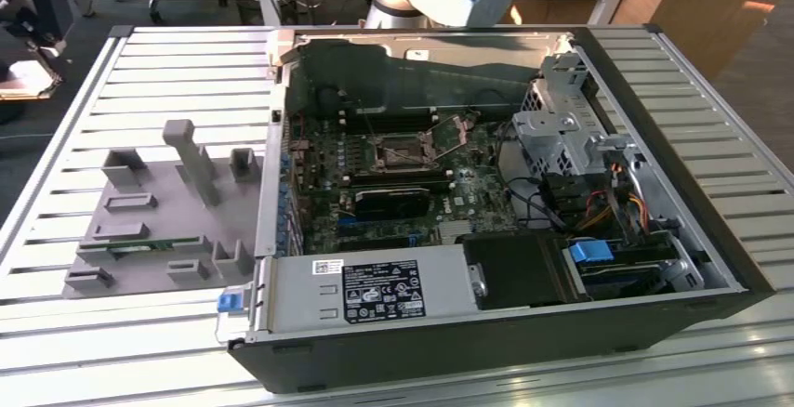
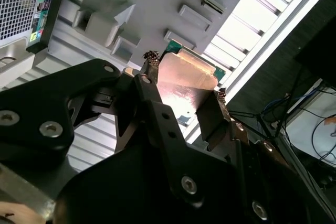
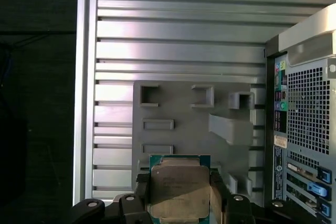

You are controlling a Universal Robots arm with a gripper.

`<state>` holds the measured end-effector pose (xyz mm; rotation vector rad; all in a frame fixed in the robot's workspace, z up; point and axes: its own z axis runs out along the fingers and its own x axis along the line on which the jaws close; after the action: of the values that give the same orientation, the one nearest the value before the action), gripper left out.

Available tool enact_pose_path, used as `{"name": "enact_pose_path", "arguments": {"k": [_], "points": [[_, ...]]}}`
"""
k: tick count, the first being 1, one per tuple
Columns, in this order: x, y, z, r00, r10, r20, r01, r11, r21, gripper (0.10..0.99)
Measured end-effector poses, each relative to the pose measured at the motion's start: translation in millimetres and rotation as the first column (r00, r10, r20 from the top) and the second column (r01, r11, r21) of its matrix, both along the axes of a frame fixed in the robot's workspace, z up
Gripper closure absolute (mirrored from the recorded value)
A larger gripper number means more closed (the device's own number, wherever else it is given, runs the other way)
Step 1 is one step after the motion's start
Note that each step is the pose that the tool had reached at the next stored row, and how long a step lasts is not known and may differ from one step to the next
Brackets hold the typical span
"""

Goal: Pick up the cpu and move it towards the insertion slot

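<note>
Your pincer (image 2: pixel 185 77) is clenched on the cpu (image 3: pixel 178 187) over the gray tray (image 3: pixel 178 108); the insertion slot (image 1: pixel 400 151) lies inside the open computer case (image 1: pixel 496 351).

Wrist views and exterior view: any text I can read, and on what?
Nothing is legible.
On the power supply label: print too small to read.
On the cpu lid: faint marks, unreadable.
On the case sticker: blurred, unreadable.

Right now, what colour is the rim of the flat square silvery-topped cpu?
Green, best seen on the cpu in the first wrist view.
</note>
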<state>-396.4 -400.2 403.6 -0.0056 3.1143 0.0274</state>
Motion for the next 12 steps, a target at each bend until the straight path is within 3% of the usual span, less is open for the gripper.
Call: {"name": "enact_pose_path", "arguments": {"k": [12], "points": [[37.1,0.0,0.1,1.0,0.0,-0.0002,0.0,1.0,0.0,0.549]]}}
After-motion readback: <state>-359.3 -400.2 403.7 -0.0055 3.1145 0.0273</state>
